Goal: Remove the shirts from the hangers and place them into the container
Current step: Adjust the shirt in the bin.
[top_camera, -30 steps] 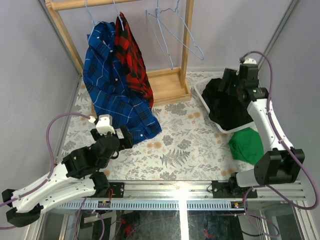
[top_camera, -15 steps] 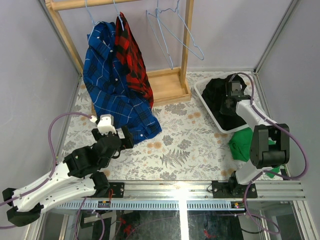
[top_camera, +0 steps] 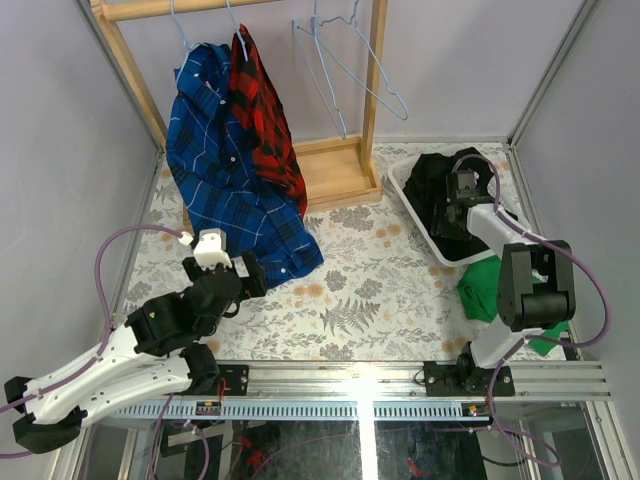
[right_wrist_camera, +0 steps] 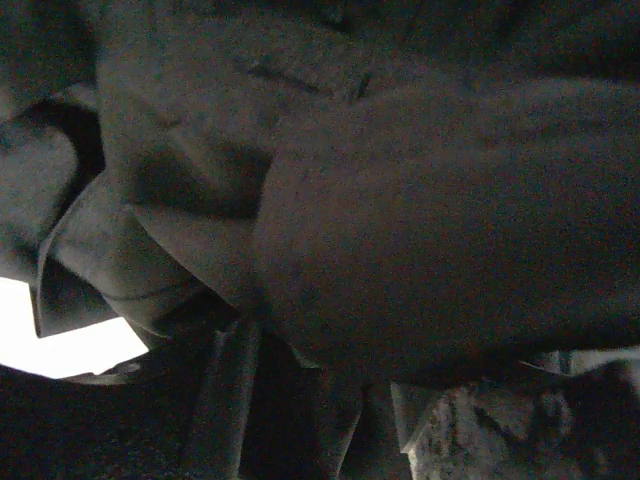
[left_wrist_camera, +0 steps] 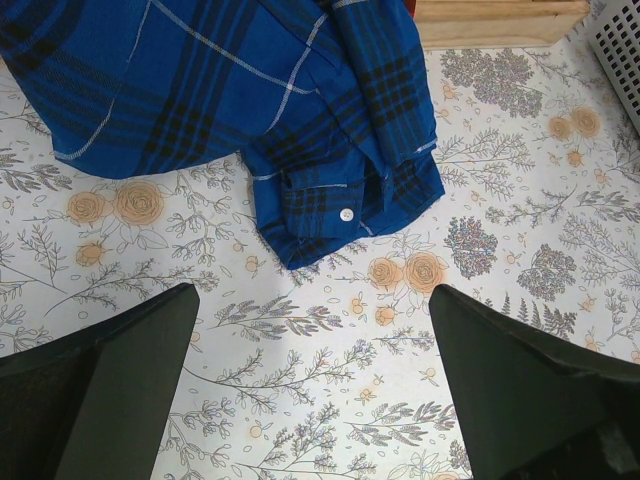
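A blue plaid shirt [top_camera: 225,170] and a red-and-black plaid shirt [top_camera: 262,110] hang on light-blue hangers [top_camera: 180,25] from the rack, and the blue one's hem trails onto the table [left_wrist_camera: 300,110]. Two bare hangers [top_camera: 345,70] hang to their right. Black shirts [top_camera: 440,200] fill the white container [top_camera: 405,190] at the right. My right gripper [top_camera: 462,190] is down among them. Its wrist view shows mostly dark cloth [right_wrist_camera: 400,250], and the jaws are hidden. My left gripper [top_camera: 248,275] [left_wrist_camera: 315,380] hovers open and empty over the floral cloth, just short of the blue hem.
The wooden rack base [top_camera: 335,170] stands between the hanging shirts and the container. A crumpled green cloth [top_camera: 492,290] lies in front of the container beside my right arm. Grey walls close in the left, back and right sides.
My right arm has dropped from above the container down into the black shirts, folding low over the basket. The left arm and the hanging shirts have not moved.
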{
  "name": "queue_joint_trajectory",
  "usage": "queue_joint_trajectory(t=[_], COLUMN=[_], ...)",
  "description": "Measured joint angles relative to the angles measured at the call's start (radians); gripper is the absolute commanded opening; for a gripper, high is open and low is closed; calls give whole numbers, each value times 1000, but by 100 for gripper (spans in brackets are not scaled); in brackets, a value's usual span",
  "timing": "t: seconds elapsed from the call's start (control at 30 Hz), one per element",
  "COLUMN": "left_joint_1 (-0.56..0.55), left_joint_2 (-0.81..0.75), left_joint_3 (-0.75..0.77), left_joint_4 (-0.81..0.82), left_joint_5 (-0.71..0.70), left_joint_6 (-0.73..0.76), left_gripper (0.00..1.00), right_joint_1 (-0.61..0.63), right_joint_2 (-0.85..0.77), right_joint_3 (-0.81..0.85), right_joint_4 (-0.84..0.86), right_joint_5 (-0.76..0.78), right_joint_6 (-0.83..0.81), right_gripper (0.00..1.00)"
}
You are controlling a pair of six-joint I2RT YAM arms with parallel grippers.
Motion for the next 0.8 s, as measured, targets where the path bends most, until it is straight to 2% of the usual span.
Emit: queue_joint_trajectory(t=[0.17,0.4,0.53,0.63,0.73,0.77,0.8], left_joint_1=[0,0,0,0,0,0,0], left_joint_2=[0,-2,-2,-2,-2,-2,-2], left_joint_3=[0,0,0,0,0,0,0], left_joint_4=[0,0,0,0,0,0,0], left_joint_5=[0,0,0,0,1,1,1], left_joint_6=[0,0,0,0,0,0,0], left_gripper=[100,100,100,100,100,100,100], right_joint_1=[1,1,-1,-35,-90,-106,-117], right_joint_2=[-105,-333,-409,-380,-242,-145,-124], right_joint_3=[25,39,39,65,181,261,276], right_joint_4=[-67,-57,10,58,64,76,82], right_joint_5=[-8,-13,49,71,96,115,118], right_joint_6=[-22,-27,-5,23,48,60,64], right_gripper=[77,84,87,91,99,100,100])
